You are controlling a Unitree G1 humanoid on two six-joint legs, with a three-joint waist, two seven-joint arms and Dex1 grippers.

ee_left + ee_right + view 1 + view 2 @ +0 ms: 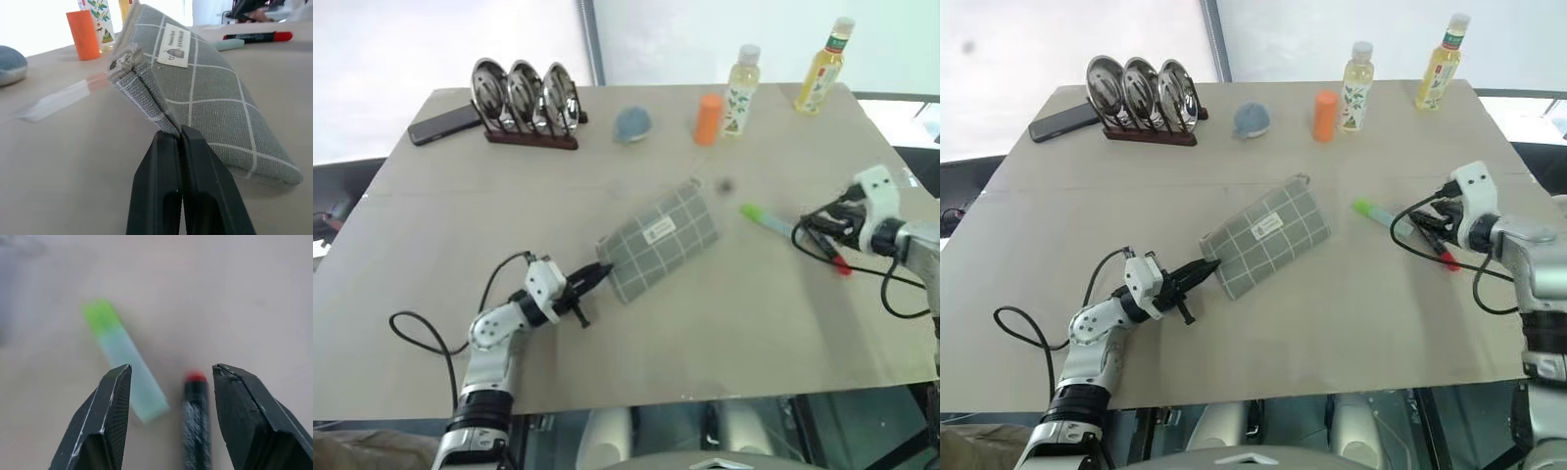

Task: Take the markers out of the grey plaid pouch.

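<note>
The grey plaid pouch lies flat on the table's middle. My left gripper is shut on its near corner, and the pinched fabric edge shows between the black fingers. To the right of the pouch lies a marker with a green cap and pale barrel. A dark marker with a red end lies on the table just to the right of it. My right gripper hovers open over that dark marker, fingers either side and clear of it, with the green-capped marker beside them.
Along the far edge stand a rack of three metal lids, a phone, a blue-grey lump, an orange cylinder and two bottles. The table ends close in front.
</note>
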